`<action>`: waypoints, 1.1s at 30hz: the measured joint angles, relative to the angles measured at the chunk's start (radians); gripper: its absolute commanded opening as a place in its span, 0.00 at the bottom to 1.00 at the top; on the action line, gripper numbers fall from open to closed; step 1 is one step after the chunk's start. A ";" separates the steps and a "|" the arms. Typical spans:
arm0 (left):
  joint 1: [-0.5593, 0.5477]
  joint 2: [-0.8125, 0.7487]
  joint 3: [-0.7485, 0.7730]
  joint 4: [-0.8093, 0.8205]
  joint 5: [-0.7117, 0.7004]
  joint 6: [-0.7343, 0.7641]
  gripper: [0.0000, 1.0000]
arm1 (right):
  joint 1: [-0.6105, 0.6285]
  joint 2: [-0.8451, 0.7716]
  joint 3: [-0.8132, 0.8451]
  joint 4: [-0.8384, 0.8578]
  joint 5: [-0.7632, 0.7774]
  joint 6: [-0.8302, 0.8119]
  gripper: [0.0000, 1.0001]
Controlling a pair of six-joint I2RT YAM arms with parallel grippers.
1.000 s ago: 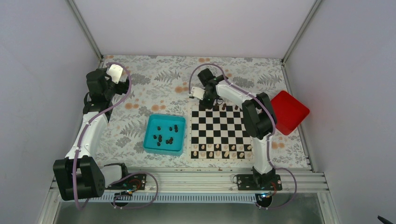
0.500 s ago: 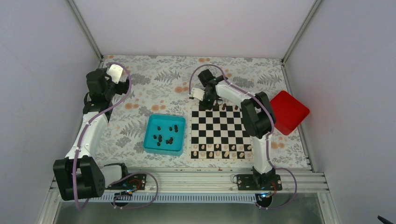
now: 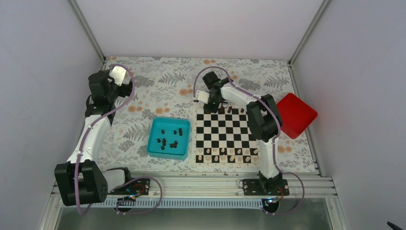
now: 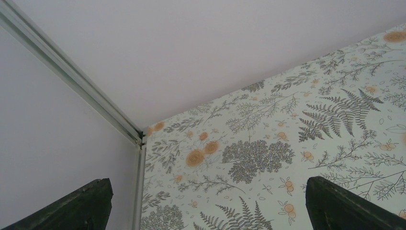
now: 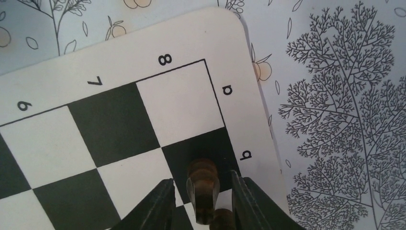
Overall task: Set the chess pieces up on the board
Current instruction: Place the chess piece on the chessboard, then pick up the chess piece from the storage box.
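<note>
The board [image 3: 197, 140] lies right of centre, with a few dark chess pieces [image 3: 229, 109] on its far row. My right gripper [image 3: 210, 105] hangs over the board's far left corner. In the right wrist view it [image 5: 202, 177] is open, its fingers [image 5: 160, 201] either side of an upright dark piece [image 5: 203, 184] on the black corner-row square of the board [image 5: 115, 120], with a gap on each side. A second dark piece [image 5: 222, 219] stands just below it. More dark pieces [image 3: 168, 139] lie in the teal tray [image 3: 156, 125]. My left gripper [image 3: 125, 87] [image 4: 207, 181] is open and holds nothing.
Pale pieces [image 3: 225, 154] fill the board's two near rows. A red box [image 3: 297, 115] sits tilted at the right wall. The left arm is raised near the far left corner, over the floral table cover [image 4: 268, 153].
The right gripper's jaws have come apart from the dark piece, which now stands free on the board. The right arm shifted only slightly; the left arm has not moved.
</note>
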 measured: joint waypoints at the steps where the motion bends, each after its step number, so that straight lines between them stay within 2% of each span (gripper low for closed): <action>1: 0.000 0.000 0.000 0.000 0.000 0.000 1.00 | 0.000 -0.001 0.000 0.002 0.001 -0.001 0.36; 13: 0.000 0.000 0.000 0.000 0.000 0.000 1.00 | 0.043 -0.062 0.144 -0.051 0.013 0.001 0.41; 24: 0.000 0.000 0.000 0.000 0.000 0.000 1.00 | 0.417 -0.077 0.200 -0.082 -0.015 0.022 0.40; 33: 0.000 0.000 0.000 0.000 0.000 0.000 1.00 | 0.513 0.030 0.224 -0.097 -0.036 0.032 0.40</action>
